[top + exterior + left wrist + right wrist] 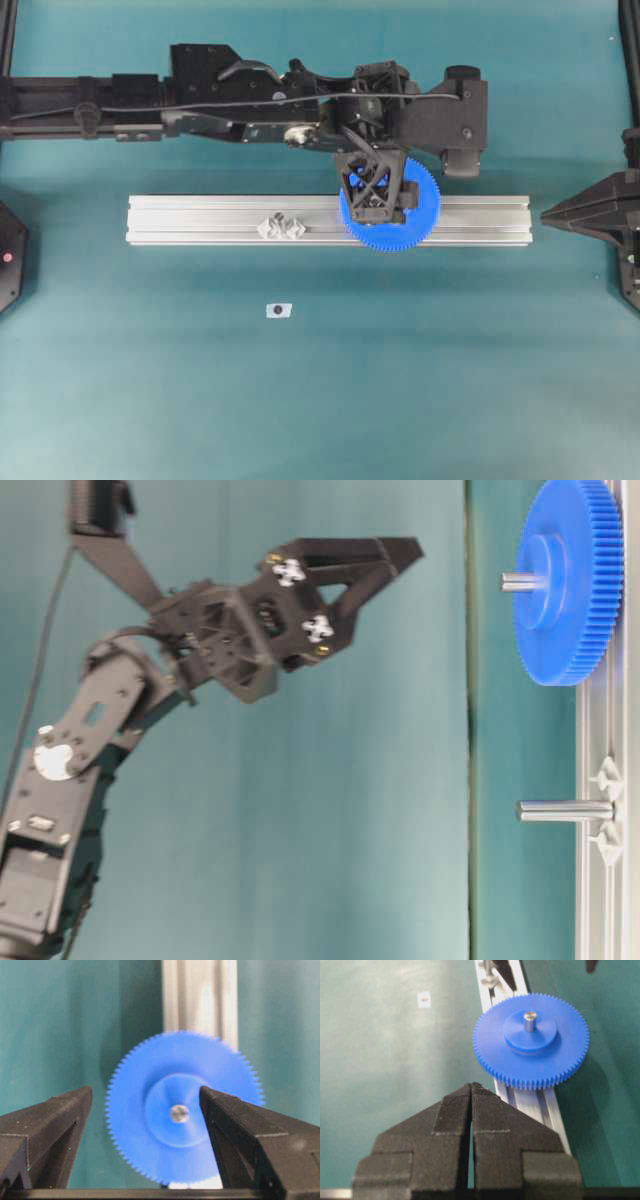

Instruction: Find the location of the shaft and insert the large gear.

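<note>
The large gear (415, 222) is bright blue and lies flat on the aluminium rail (200, 215), wider than the rail. The shaft's grey tip (530, 1016) pokes up through the gear's raised hub; it also shows as a silver dot, the shaft end (179, 1113). My left gripper (375, 195) hangs above the gear, open, with nothing between its fingers. From the table-level view the left gripper (395, 565) is clear of the gear (565, 580). My right gripper (471, 1085) is shut and empty, back at the right edge, right gripper (548, 214).
A second upright pin (283, 226) with bunched clear brackets stands further left on the rail, second pin (565, 810). A small white tag with a dark dot (278, 310) lies on the teal mat in front of the rail. The left arm stretches along the back.
</note>
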